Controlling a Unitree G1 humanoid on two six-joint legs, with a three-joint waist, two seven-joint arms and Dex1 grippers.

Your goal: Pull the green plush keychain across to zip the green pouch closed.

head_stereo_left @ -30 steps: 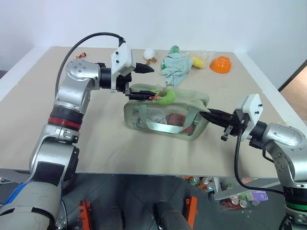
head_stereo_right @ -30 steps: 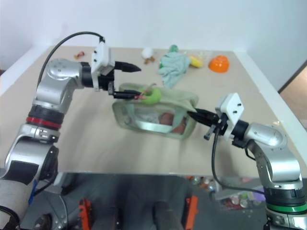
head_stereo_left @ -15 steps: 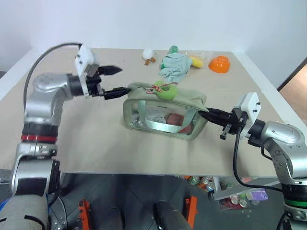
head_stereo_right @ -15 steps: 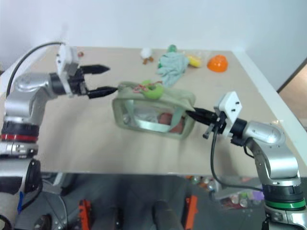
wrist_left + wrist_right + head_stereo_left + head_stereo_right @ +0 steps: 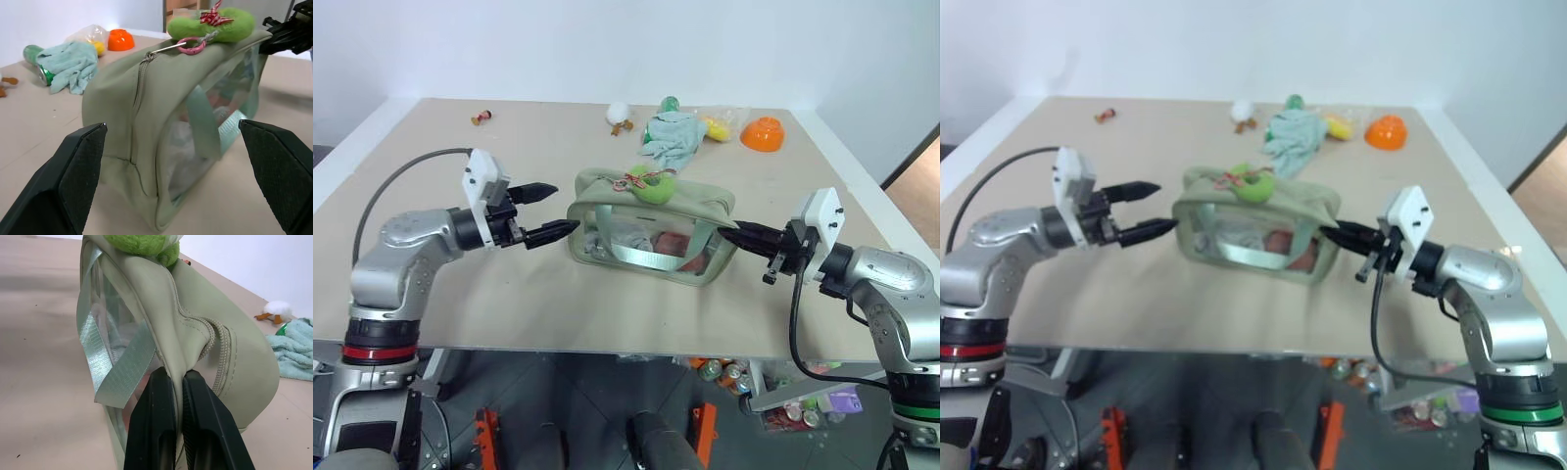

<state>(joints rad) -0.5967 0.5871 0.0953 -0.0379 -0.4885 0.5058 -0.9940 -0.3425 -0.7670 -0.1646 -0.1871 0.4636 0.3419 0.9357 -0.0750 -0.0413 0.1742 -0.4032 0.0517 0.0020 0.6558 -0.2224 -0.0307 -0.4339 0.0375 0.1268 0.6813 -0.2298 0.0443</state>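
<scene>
Standing at the near edge of the beige table [image 5: 509, 294], the closest things are the two arms. The right gripper [image 5: 736, 236] has its two black fingers pressed together on a fold of fabric at the right end of the boxy sage-green fabric pouch with clear plastic window sides [image 5: 651, 230], pinching that end seam so the bag is anchored. The left gripper [image 5: 551, 209] hangs just off the pouch's left end with its fingers spread wide, holding nothing.

The small lime-green fuzzy plush keychain [image 5: 651, 186] lies on top of the pouch roughly mid-length, hooked by a pink ring to the zipper pull. In the left wrist view the zipper looks closed from the left end up to the pull, so I'd guess the rest of the run toward the right end is what's left, though I can't see that part well enough to be sure.

If I were doing this: bring the open fingers over the top, pinch the plush or its cord close to the ring, and pull straight along the zipper line toward the anchored end, keeping the fabric taut.

Farther back sit a crumpled pale mint-green cloth [image 5: 672, 138], an orange plastic bowl [image 5: 764, 132] and a small white toy [image 5: 619, 114]. No readable writing or brand anywhere.
</scene>
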